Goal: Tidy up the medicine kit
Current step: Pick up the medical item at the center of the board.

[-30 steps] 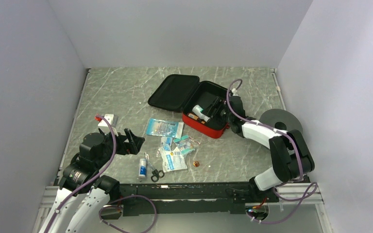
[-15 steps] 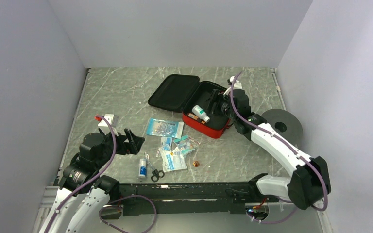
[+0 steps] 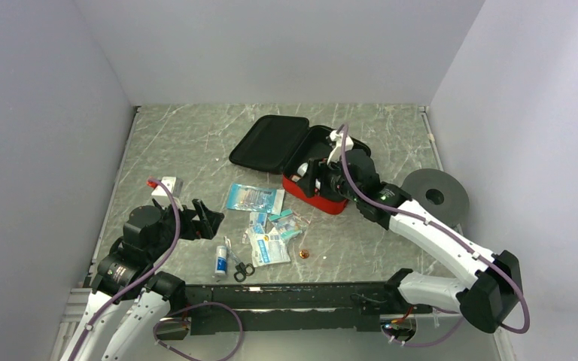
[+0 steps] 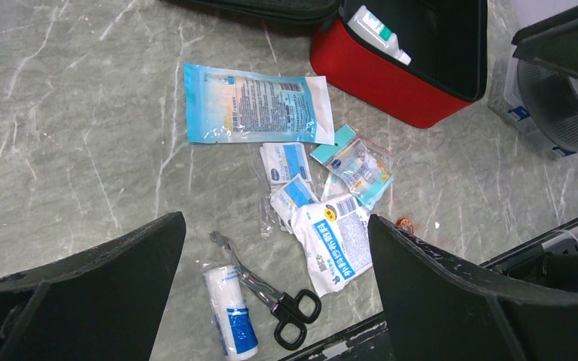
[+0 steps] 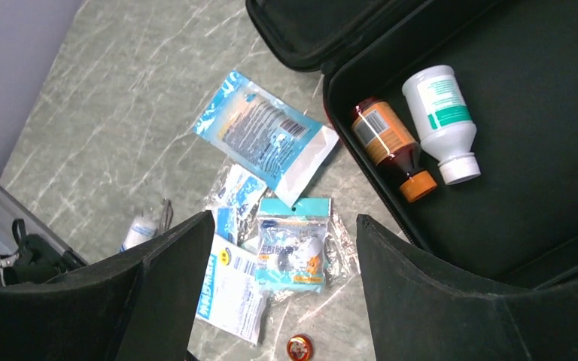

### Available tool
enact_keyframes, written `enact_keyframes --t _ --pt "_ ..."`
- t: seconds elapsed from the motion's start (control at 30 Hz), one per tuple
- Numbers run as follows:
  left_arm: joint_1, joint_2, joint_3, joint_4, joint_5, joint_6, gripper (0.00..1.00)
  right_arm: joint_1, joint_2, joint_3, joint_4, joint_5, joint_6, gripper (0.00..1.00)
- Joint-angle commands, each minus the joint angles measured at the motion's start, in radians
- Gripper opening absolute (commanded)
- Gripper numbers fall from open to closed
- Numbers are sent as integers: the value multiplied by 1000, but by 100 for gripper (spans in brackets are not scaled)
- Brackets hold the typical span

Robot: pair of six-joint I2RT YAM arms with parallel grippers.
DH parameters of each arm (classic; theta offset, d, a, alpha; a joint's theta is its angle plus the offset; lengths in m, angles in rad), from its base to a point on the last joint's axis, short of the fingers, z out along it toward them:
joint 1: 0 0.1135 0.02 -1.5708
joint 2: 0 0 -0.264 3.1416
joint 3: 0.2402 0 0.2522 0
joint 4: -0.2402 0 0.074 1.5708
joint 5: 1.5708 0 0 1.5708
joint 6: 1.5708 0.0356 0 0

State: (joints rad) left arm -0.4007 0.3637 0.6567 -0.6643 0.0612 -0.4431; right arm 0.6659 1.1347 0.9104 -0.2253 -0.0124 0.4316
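Gripper (image 5: 284,222), right, gaping over medicine kit (image 5: 534,135).

table: grey marbled slab (image 3: 196,143), filled the middle of the top view
medicine kit: red case (image 3: 269,141), lay open upper centre, lid flat to the left, black lining up
big pouch: blue-white sachet (image 4: 252,105), lay flat just below-left of the kit's red wall
small packets: blue-white sachets (image 4: 286,162), overlapped at centre, below the big pouch
teal bag: clear bag with teal header (image 4: 354,165), at the right of that cluster
white packet: barcode label (image 4: 335,244), at the cluster's lower edge
roll: white, blue label (image 4: 229,320), lower centre-left
scissors: black handles (image 4: 271,297), just beside the roll
cap: small orange disc (image 3: 304,254), right of the white packet
box: white (image 3: 167,184), left side, well apart
disc: grey, round (image 3: 436,192), right edge
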Motion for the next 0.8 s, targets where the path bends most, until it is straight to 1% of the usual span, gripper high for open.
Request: enact_keyframes --t 0.0,0.13,0.3,0.43,0.57,0.67,0.77 --pt "-4 -4 39 6 -23 -15 99 59 -1 25 -15 -6 -42 72" --pt "-4 -2 41 1 -40 -21 99 155 40 34 -46 100 -61 71" --pt "-4 10 50 -13 -50 -23 99 226 105 34 -60 142 -43 69" --pt "-4 6 49 -12 -49 -23 99 259 149 0 -19 147 -16 63" --pt "-4 -2 46 -9 -54 -25 99 291 217 2 -4 155 9 53" --pt "-4 0 47 -10 -52 -25 99 310 264 10 -1 169 33 49" --pt "-4 3 49 -12 -52 -24 99 321 313 17 -7 176 49 48"
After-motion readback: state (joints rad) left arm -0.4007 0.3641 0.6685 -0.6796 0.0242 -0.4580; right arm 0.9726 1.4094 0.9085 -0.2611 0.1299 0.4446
